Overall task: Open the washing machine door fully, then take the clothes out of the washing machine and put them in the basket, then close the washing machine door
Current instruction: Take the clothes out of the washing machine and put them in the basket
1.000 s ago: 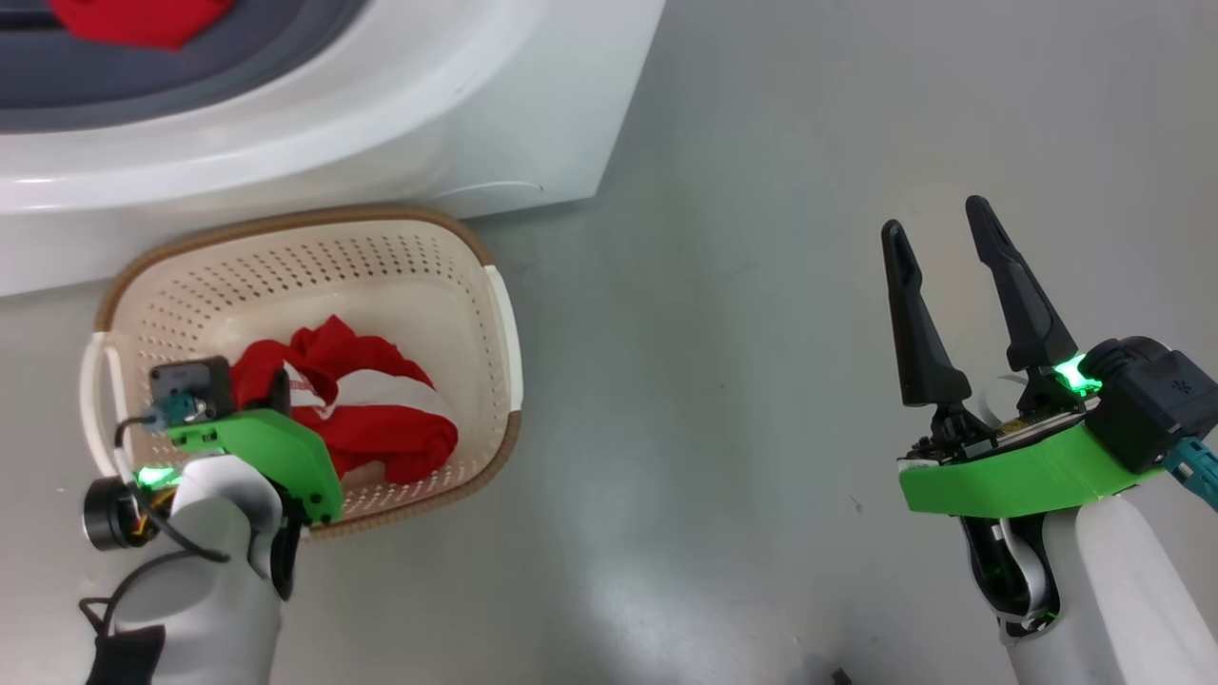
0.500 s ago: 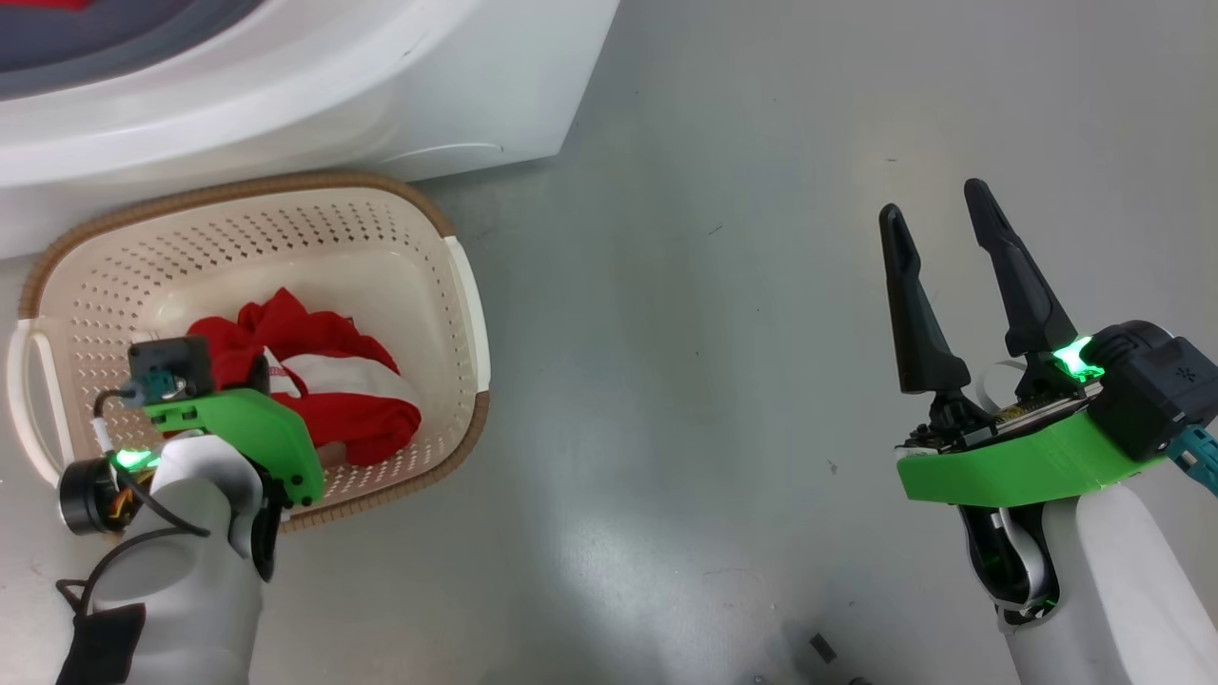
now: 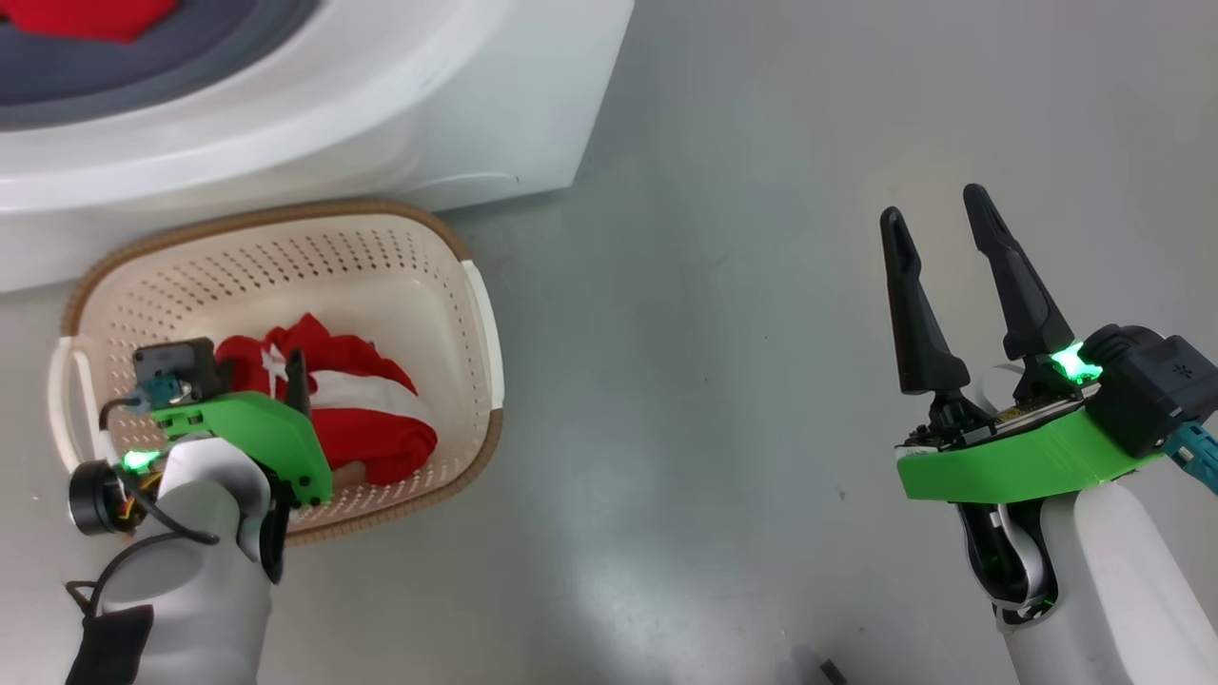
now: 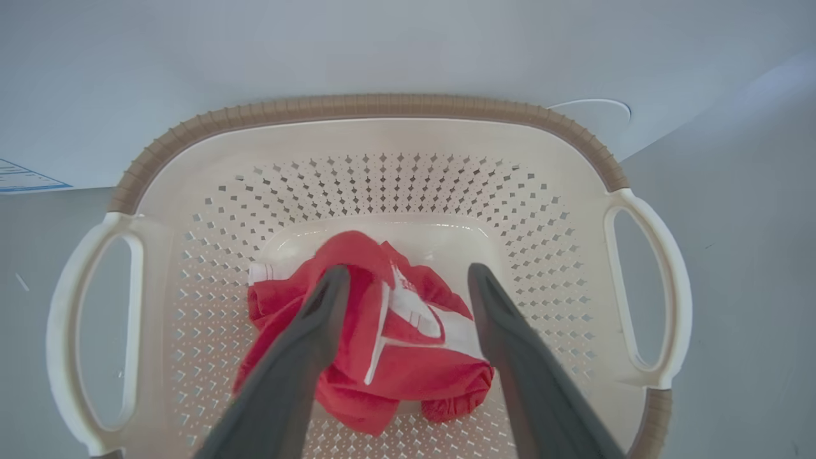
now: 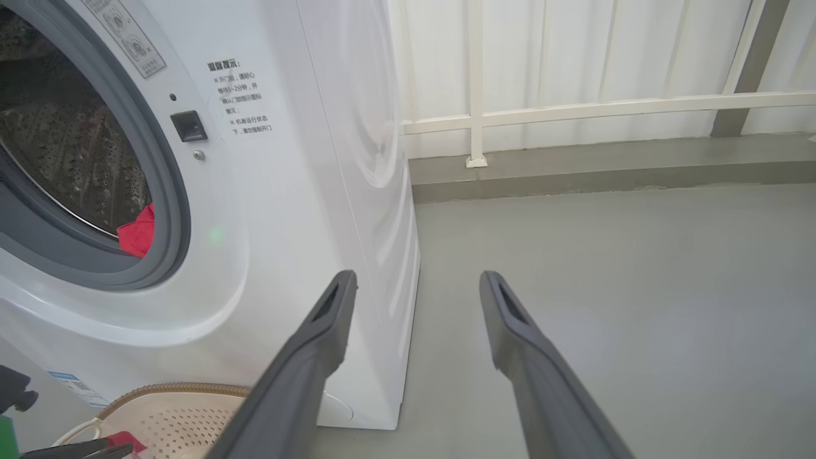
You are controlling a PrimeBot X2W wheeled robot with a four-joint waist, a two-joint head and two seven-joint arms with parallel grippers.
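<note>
The left gripper (image 4: 408, 271) is held with fingers spread over the clothes (image 4: 408, 376), 1 red bundle lying loose in the basket (image 4: 357, 105). The right gripper (image 3: 933, 207) is empty, fingers spread. A straight upward lift is advised so no fabric is snagged.

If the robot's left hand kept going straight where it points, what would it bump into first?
Probably the red clothes in the basket: the open left hand points right at them. How near it is, I cannot tell.
</note>
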